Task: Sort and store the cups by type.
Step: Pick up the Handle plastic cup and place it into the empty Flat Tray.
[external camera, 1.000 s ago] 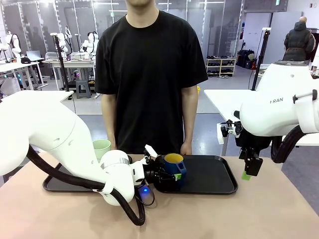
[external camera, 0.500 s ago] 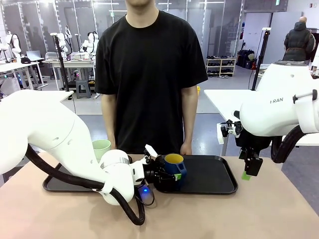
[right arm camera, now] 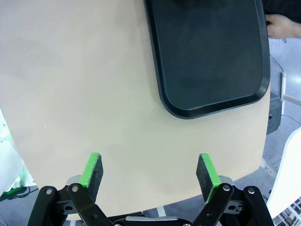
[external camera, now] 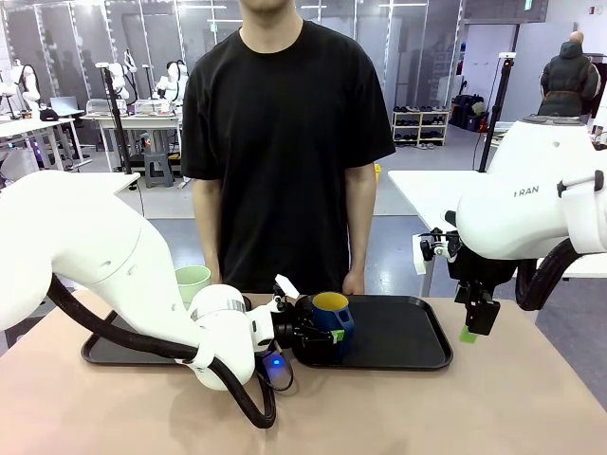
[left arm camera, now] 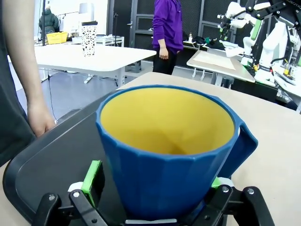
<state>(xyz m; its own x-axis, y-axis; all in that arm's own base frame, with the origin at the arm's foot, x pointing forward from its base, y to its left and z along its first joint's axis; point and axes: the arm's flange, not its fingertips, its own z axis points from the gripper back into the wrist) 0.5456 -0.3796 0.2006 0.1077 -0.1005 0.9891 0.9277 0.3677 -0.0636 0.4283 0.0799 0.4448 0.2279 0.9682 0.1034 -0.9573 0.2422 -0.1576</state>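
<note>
Faceted dark blue mug (left arm camera: pixel 167 162), glossy yellow inside, sits between the left claw's (left arm camera: pixel 155 188) wide pads on the black tray (left arm camera: pixel 44 155); the right claw (right arm camera: pixel 149 173) gapes wide above bare tan counter (right arm camera: pixel 70 70).

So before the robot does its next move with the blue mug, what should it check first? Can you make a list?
1. Blue mug between the left gripper pads: ok, one pad each side.
2. Pads touching the mug: cannot tell; the jaws look wide open.
3. Mug upright on the right-hand black tray: ok.
4. Person's hand out of the way: not ok, it hangs near the tray edge.
5. Right gripper free: ok, open over bare table.
6. Green tumbler upright on the left tray: ok.
</note>
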